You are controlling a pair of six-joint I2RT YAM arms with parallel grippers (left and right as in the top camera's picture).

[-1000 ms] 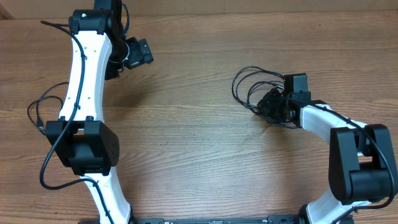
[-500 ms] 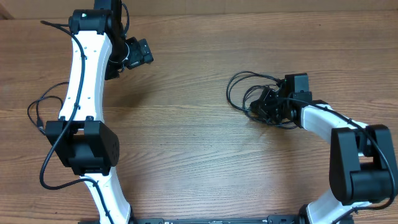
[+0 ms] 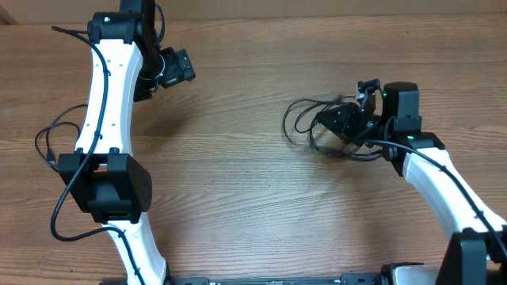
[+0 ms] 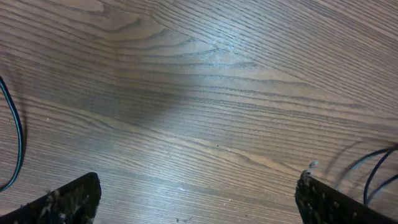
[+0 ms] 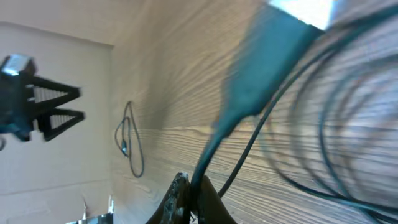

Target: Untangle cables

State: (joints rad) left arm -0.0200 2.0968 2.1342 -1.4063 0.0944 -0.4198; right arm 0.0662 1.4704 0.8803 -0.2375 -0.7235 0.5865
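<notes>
The cables (image 3: 307, 120) are a bunch of thin black cords in loops on the wooden table, right of centre. My right gripper (image 3: 346, 123) is shut on one cord of the bunch and holds it well above the table. In the right wrist view the cord (image 5: 249, 93) runs up from between the shut jaws (image 5: 191, 186) to a blurred plug end, with more loops to the right. My left gripper (image 3: 176, 67) is open and empty at the far left of the table. Its finger tips (image 4: 196, 196) show wide apart over bare wood.
The wooden table (image 3: 238, 174) fills the view. The left arm's own black wire (image 3: 43, 142) loops near the left edge. Thin dark wires (image 4: 15, 137) cross the edges of the left wrist view. The left arm (image 5: 37, 102) shows far off in the right wrist view.
My right gripper has lifted and swung back and left with the cord, dragging the bunch of loops to the left. The left arm has not moved.
</notes>
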